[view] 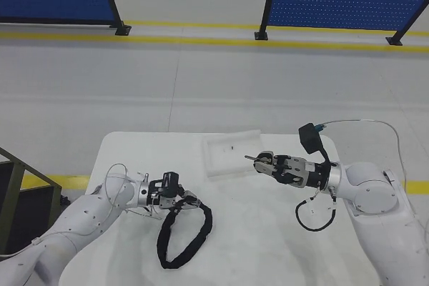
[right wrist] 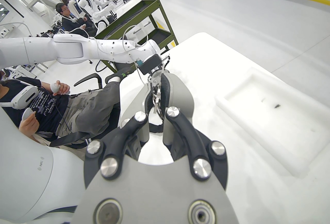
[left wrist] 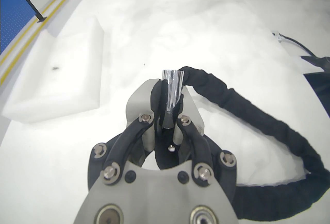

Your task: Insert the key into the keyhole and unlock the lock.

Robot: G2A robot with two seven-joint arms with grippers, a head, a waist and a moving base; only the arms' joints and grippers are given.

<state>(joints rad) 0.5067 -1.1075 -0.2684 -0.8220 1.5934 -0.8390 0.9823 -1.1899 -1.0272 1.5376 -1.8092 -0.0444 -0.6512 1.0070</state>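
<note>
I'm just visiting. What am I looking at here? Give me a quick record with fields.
Left hand: shut on the lock, low over the table
Lock: chrome barrel gripped, black cable looped on the table
Right hand: shut on the key, at the tray's edge
Tray: white foam, far side of the table
Key and lock: apart, key not yet inserted

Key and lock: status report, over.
Left tool shut on cable lock. Right tool shut on key, by foam tray. Not inserted; key apart from cable lock.
</note>
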